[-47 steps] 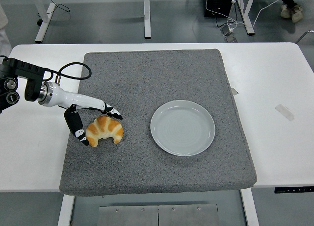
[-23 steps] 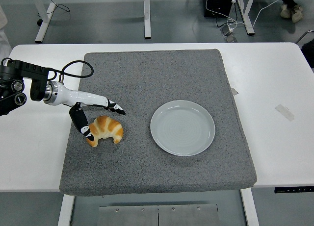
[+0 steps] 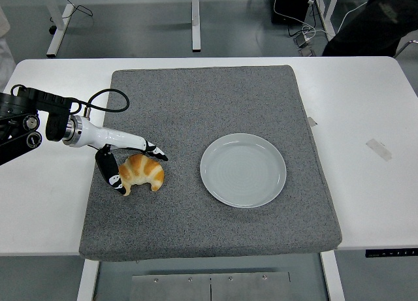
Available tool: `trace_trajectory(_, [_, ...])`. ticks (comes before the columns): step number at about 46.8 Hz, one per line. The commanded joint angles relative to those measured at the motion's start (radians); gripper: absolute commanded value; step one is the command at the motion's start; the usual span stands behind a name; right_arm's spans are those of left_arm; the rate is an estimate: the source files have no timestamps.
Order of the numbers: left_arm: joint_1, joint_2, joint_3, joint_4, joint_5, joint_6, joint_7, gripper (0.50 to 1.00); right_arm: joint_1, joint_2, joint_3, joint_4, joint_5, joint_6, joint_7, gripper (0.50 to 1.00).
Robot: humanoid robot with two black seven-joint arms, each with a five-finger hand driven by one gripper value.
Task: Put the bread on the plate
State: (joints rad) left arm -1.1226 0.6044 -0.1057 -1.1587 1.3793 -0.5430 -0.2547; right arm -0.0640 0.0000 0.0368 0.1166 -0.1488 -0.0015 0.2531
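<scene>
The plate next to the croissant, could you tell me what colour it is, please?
The plate is plain pale grey-white, seen in the head view.

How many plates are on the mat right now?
1. The plate sits right of centre on the grey mat, empty, with the croissant to its left.

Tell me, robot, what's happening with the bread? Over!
Left hand open around croissant, not gripping yet. Croissant on grey mat, left of empty plate. Path clear.
</scene>
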Motion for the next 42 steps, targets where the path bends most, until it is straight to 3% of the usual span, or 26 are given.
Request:
trace_trajectory(1, [0.001, 0.0, 0.0, 0.001, 0.001, 0.003, 0.0, 0.86, 0.001, 0.0, 0.0, 0.0, 0.0, 0.0, 0.0, 1.0])
trace_trajectory(4, [0.006, -0.001, 0.0, 0.001, 0.018, 0.018, -0.003, 0.775, 0.0, 0.0, 0.0, 0.0, 0.0, 0.0, 0.0, 1.0])
trace_trajectory(11, [0.007, -0.002, 0.0, 0.001, 0.066, 0.051, -0.006, 0.512, 0.0, 0.0, 0.0, 0.0, 0.0, 0.0, 0.0, 1.0])
trace_trajectory(12, [0.007, -0.002, 0.0, 0.001, 0.067, 0.057, -0.006, 0.5, 0.0, 0.0, 0.0, 0.0, 0.0, 0.0, 0.0, 1.0])
trace_trajectory(33, [-0.026, -0.003, -0.005, 0.001, 0.046, 0.126, -0.024, 0.5, 0.0, 0.0, 0.0, 0.0, 0.0, 0.0, 0.0, 1.0])
trace_trajectory(42, [-0.068, -0.005, -0.003, -0.001, -0.077, 0.156, -0.032, 0.5, 0.001, 0.0, 0.0, 0.0, 0.0, 0.0, 0.0, 1.0])
